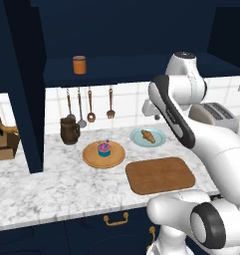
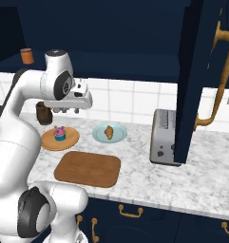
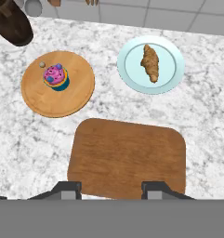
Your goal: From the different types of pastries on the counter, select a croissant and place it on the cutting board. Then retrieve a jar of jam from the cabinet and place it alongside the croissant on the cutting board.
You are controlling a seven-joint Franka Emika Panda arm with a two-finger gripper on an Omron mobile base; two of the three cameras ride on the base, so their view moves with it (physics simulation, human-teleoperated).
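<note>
Marbled stone: the white-grey bench [image 1: 52, 194] carries every pastry and the board, with navy drawers and brass handles below its front edge.
Croissant: the golden-brown croissant [image 3: 150, 62] lies on a pale blue plate [image 3: 174, 69], toward the tiled wall, beyond the board's far right corner in the hand view.
Cupcake: blue wrapper, pink frosting; the cupcake [image 3: 56, 77] stands upright on a round wooden plate [image 3: 78, 95], left of the blue plate and apart from it.
Cutting board: the brown cutting board [image 3: 127, 158] lies flat near the bench's front edge, bare, close to both plates but touching neither.
Jar of jam: the orange-brown jar of jam [image 1: 79, 64] stands upright on the open shelf of the navy cabinet [image 1: 116, 30], above the hanging utensils [image 1: 90, 105].
Gripper: the gripper [image 3: 111, 191] hangs above the near edge of the board, looking straight down; its jaws are wide open and hold nothing.
Mug: a dark brown mug [image 1: 69, 131] stands by the wall, left of the round plate.
Toaster: a silver toaster [image 2: 163, 137] sits on the bench to the right of the blue plate.
</note>
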